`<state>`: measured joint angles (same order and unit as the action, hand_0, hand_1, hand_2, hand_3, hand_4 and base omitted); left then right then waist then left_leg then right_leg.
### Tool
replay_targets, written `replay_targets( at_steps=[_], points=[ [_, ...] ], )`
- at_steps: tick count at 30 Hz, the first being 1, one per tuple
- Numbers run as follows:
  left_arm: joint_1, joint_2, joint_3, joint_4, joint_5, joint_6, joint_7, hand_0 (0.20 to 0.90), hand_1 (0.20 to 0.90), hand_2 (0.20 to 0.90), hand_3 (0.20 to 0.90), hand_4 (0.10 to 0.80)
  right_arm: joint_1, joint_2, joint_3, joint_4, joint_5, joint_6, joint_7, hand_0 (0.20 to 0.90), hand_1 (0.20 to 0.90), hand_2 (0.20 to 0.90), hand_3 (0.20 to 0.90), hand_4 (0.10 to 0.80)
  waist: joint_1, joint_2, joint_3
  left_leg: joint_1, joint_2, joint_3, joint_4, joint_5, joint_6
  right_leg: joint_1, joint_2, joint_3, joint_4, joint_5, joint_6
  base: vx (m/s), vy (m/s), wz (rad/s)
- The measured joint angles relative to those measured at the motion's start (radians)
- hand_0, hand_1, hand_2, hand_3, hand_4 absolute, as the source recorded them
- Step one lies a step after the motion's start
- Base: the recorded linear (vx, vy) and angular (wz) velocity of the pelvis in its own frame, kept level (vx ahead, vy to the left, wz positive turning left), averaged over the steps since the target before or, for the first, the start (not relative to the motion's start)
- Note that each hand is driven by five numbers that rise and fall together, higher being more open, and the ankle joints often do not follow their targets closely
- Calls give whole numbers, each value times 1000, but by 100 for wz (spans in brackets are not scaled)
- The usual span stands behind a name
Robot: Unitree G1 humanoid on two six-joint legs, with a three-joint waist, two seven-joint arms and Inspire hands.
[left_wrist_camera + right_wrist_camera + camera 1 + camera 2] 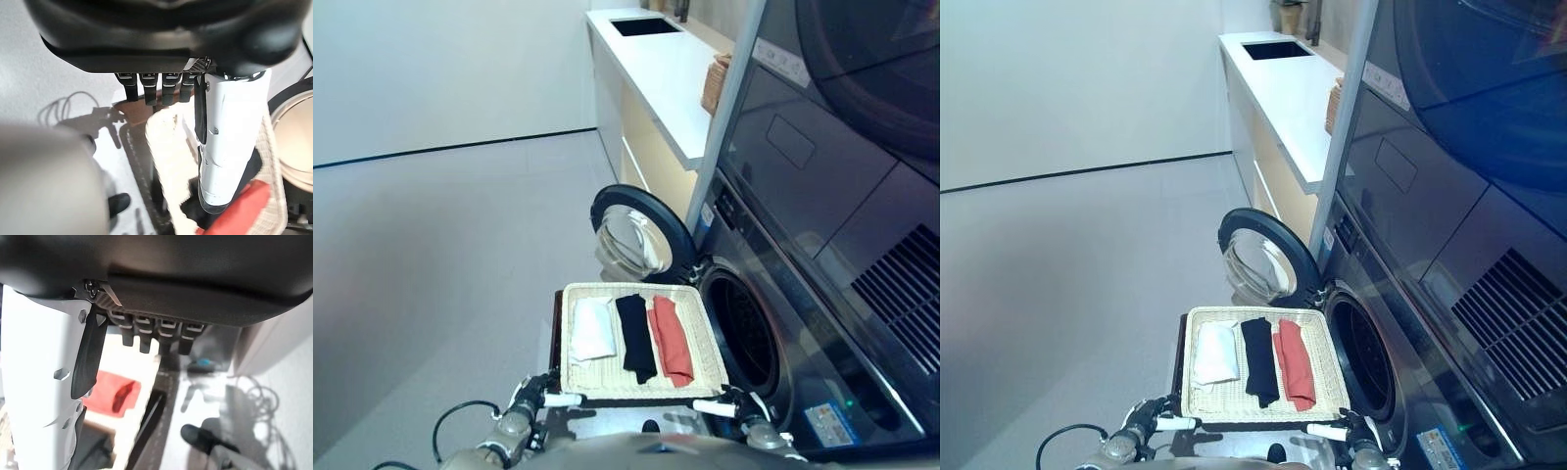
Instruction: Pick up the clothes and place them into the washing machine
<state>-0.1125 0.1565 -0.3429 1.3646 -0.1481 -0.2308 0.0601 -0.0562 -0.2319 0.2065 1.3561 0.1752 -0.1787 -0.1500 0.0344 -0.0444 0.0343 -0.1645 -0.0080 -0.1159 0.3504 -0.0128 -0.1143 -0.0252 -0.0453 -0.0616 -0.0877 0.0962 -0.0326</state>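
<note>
Nearest, at the bottom edge: left hand [540,395] and right hand [736,404] flanking the near edge of a woven tray [582,377], one at each near corner, white-covered thumbs pointing inward along the rim. In the left wrist view, fingers [149,90] curling down past the tray's edge, thumb lying over the rim; hand open, not gripping the tray, contact of the fingertips hidden. In the right wrist view, fingers [146,340] likewise bending down beside the tray's dark support, thumb stretching over the weave; hand likewise open, not gripping the rim.

Lying in the tray, side by side, three folded clothes: white garment [592,329] on the left, black garment [634,336] in the middle, red garment [671,339] on the right. All three resting flat, long sides running near to far, black touching red, white just beside black. None held by either hand.

Just right of the tray and slightly farther: washing machine [803,352] with its round drum opening [742,331] showing dark inside. Round door [636,235] swinging open to the far left of the opening, standing just beyond the tray's far edge.

Farther off: long white surface [661,69] running away along the right side, a dark inset [646,26] at its far end, a wicker basket [716,83] sitting at its right edge next to the machine stack. Pale floor [440,245] spreading left.
</note>
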Motion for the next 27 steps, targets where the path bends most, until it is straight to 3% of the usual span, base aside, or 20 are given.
replay_targets(
  at_steps=[2, 5, 7, 8, 9, 11, 13, 15, 16, 18, 19, 23, 27],
  points=[
    [2, -1, 17, 2, -12, -1, 3, 900, 900, 900, 900, 800, -3, -4, 0, 0, 5, -2, 1, 900, 900, 900, 900, 800, 9, 0, 0, 13, 9, 1, -119, -2, 4, -15, 1, 10, 0, -4, -2, 175, 75, -29],
    [3, -3, 14, 13, -17, 3, 3, 900, 900, 900, 900, 800, -15, -4, 0, 13, 31, -4, 1, 900, 900, 900, 900, 800, 4, 9, 3, 58, 7, -1, -356, 22, 21, -34, 7, 34, -1, -30, 31, 258, 178, -20],
    [7, -7, 14, 13, -17, 4, 4, 900, 900, 900, 900, 800, -14, -6, 0, 27, 42, -2, 2, 900, 900, 900, 900, 800, 9, 24, -7, 77, 7, 14, -349, 9, 38, -42, 21, 55, -2, -41, 48, 182, 153, -42],
    [24, -13, 14, 8, -17, 1, 4, 900, 900, 900, 900, 800, -13, -13, 0, 34, 47, 0, 3, 900, 900, 900, 900, 800, 15, 68, -34, 90, 30, 0, -366, -16, 94, -56, 51, 50, -1, -50, 64, 155, 150, -63],
    [34, -8, 15, 4, -20, 2, 5, 900, 900, 900, 900, 800, -19, -6, -2, 35, 49, 2, 4, 900, 900, 900, 900, 800, 25, 78, -37, 92, 39, 20, -377, 30, 128, -72, 56, 49, 53, -40, 52, 101, 148, -64],
    [47, 14, 17, -11, -20, 1, 4, 900, 900, 900, 900, 800, -10, 6, -2, 35, 47, 3, 20, 900, 900, 900, 900, 800, 31, 54, -51, 127, 19, 56, -398, 60, 146, -81, 18, 50, 124, -65, 63, 38, 113, -54],
    [49, 22, 11, -10, -16, 1, 5, 900, 900, 900, 900, 800, -16, 4, -1, 31, 45, 1, 19, 900, 900, 900, 900, 800, 40, 53, -58, 123, -2, 71, -387, 53, 160, -94, -1, 61, 120, -70, 81, -28, 65, -48],
    [49, 33, 8, -10, -14, 1, 4, 900, 900, 900, 900, 800, -30, 7, 0, 28, 38, 3, 18, 900, 900, 900, 900, 800, 70, 59, -58, 122, -6, 108, -391, 56, 168, -117, -38, -3, 125, -70, 90, 25, 13, -71],
    [49, 39, 10, -11, -12, 1, 6, 900, 900, 900, 900, 800, -40, 7, 1, 17, 28, 4, 19, 900, 900, 900, 900, 800, 91, 66, -58, 120, -1, 149, -402, 54, 182, -127, -78, -115, 155, -71, 81, 89, -23, -72],
    [54, 56, 16, -10, -8, 1, 4, 900, 900, 900, 900, 800, -39, 7, 22, -5, 9, 3, 19, 900, 900, 900, 900, 800, 78, 61, -59, 109, -13, 130, -404, 49, 178, -98, -110, -109, 151, -58, 104, -8, -41, -7],
    [46, 68, 17, -11, -9, 1, 5, 900, 900, 900, 900, 800, -49, 5, 34, -6, -9, 7, 18, 900, 900, 900, 900, 800, 91, 46, -51, 103, -24, 126, -404, 61, 180, -87, -131, -111, 127, -58, 158, -153, -49, 16],
    [33, 64, 19, -42, -41, -12, 17, 900, 900, 900, 900, 800, -152, -42, 69, -18, -38, 5, -26, 900, 900, 900, 900, 800, 91, 69, -2, 36, -17, 102, -378, 74, 167, -104, -114, -127, 77, -17, 149, -232, -53, 15],
    [-27, 45, 13, -108, -109, -39, 55, 900, 900, 900, 900, 800, -324, -91, 124, -38, -60, 6, -86, 900, 900, 900, 900, 800, 98, 84, 91, -114, -10, 89, -296, 83, 150, -216, -104, -148, 102, 5, 133, -264, -83, 15]
  ],
)
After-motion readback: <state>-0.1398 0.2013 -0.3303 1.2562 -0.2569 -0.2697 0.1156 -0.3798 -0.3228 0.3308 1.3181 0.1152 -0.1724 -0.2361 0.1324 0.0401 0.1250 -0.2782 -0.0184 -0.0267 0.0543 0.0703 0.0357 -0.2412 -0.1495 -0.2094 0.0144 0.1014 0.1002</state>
